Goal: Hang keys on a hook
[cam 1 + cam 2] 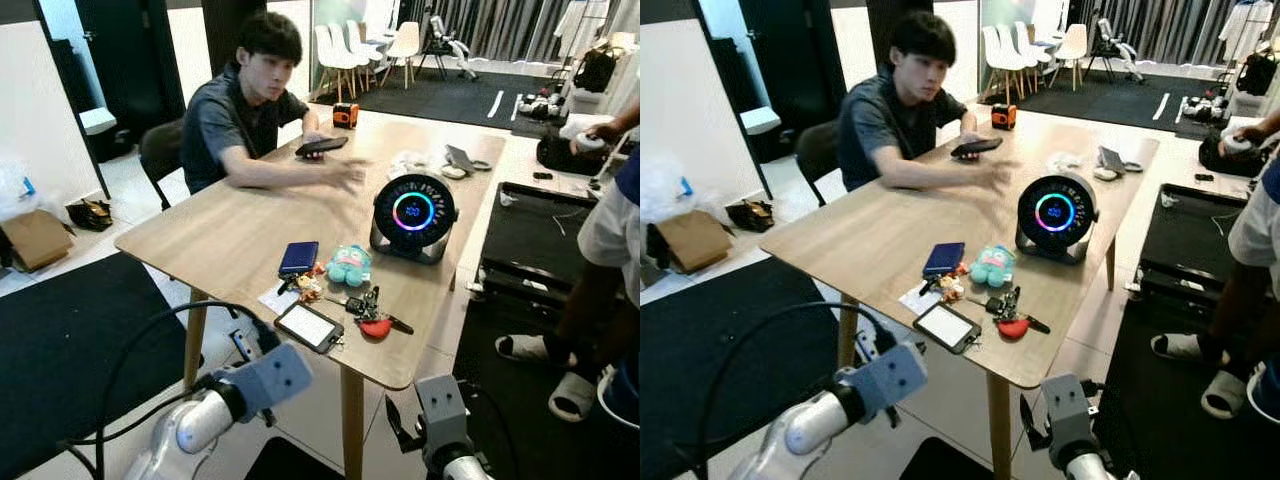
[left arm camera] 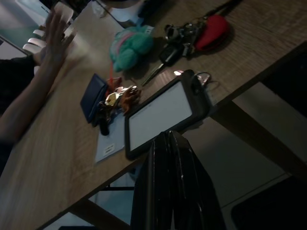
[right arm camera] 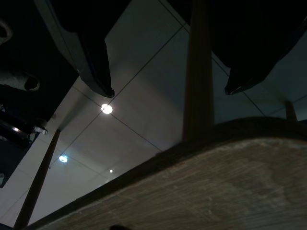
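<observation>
the silver left arm (image 1: 205,420) reaches forward, its black-fingered left gripper (image 2: 169,143) pressed closed; the black-fingered right gripper (image 3: 165,88) hangs low, fingers spread apart.

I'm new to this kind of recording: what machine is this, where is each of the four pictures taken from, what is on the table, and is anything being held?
A walking humanoid robot with two silver arms. The two wide pictures come from the paired cameras in its head, looking down at a wooden table. The dark pictures come from cameras on its wrists.

Near the table's front edge lie a bunch of keys with a red tag, a tablet-like device, a blue wallet, a second small bunch of keys and a teal plush toy. Behind stands a round fan with a glowing ring. A person sits at the far side.

The left gripper, fingers together, points at the device and holds nothing. The right gripper is open and empty, low by the table's edge.
</observation>
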Controlling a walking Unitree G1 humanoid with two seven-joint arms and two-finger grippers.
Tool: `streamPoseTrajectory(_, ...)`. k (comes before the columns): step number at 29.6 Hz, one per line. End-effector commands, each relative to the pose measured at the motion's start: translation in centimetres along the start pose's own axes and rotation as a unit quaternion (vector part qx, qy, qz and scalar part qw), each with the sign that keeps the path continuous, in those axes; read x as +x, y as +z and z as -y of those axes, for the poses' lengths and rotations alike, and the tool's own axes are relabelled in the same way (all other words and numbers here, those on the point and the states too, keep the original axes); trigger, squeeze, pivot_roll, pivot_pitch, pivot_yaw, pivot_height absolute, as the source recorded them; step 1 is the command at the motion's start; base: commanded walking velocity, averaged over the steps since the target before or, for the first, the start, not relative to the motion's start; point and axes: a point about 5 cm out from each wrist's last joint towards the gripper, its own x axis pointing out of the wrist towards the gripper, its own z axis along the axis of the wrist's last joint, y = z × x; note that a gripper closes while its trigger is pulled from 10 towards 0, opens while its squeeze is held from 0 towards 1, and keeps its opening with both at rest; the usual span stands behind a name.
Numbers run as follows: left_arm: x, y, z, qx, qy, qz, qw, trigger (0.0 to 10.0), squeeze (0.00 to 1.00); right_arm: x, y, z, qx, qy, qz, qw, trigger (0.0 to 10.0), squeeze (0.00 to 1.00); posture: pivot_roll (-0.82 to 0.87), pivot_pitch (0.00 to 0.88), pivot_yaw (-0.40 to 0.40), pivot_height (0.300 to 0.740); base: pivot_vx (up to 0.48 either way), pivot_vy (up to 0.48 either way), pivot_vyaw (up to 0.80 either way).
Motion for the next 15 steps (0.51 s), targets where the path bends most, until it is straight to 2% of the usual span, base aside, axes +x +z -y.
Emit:
streamPoseTrajectory(1,0.3,0.0,0.8,0.020,0.002,0.002,1.000,10.0,0.46,-0.3,-0.6,-0.1,-0.003,0.001,-0.014,1.000,10.0,0.00,0.02,0.108,0.031,0.740,0.000,0.000,0.00)
streamPoseTrajectory(2,0.5,0.0,1.2,0.037,0.002,0.006,0.999,10.0,0.65,-0.3,-0.6,0.0,-0.003,0.000,-0.015,1.000,10.0,0.00,0.03,0.107,0.028,0.740,0.000,0.000,0.00)
streamPoseTrajectory(3,0.6,0.0,1.6,0.055,0.003,0.008,0.998,10.0,1.00,-0.3,-0.6,0.1,-0.004,0.000,-0.015,1.000,10.0,0.00,0.03,0.107,0.027,0.740,0.000,0.000,0.00)
streamPoseTrajectory(4,0.6,0.0,1.6,0.055,0.003,0.008,0.998,10.0,1.00,-0.3,-0.6,0.1,-0.004,0.000,-0.015,1.000,10.0,0.00,0.03,0.107,0.027,0.740,0.000,0.000,0.00)
streamPoseTrajectory(6,1.2,0.0,2.8,0.080,-0.002,0.015,0.997,10.0,1.00,-0.3,-0.6,0.0,-0.005,0.003,-0.016,1.000,10.0,0.00,0.03,0.107,0.028,0.740,0.000,0.000,0.00)
streamPoseTrajectory(7,1.2,0.0,2.8,0.080,-0.002,0.015,0.997,10.0,1.00,-0.3,-0.6,0.0,-0.005,0.003,-0.016,1.000,10.0,0.00,0.03,0.107,0.028,0.740,0.000,0.000,0.00)
streamPoseTrajectory(10,2.1,0.0,4.2,0.095,0.006,0.016,0.995,10.0,1.00,-0.1,-0.5,-0.2,-0.005,0.004,-0.014,1.000,10.0,0.00,0.03,0.108,0.028,0.740,0.000,0.000,0.00)
streamPoseTrajectory(14,2.6,0.1,4.5,0.098,0.015,0.016,0.995,10.0,1.00,-0.1,-0.5,-0.3,-0.004,0.005,-0.014,1.000,10.0,0.00,0.03,0.109,0.029,0.740,0.000,0.000,0.00)
streamPoseTrajectory(15,3.1,0.1,4.7,0.107,0.026,0.015,0.994,10.0,0.00,-0.1,-0.5,-0.3,-0.004,0.006,-0.014,1.000,10.0,0.00,0.03,0.110,0.029,0.740,0.000,0.000,0.00)
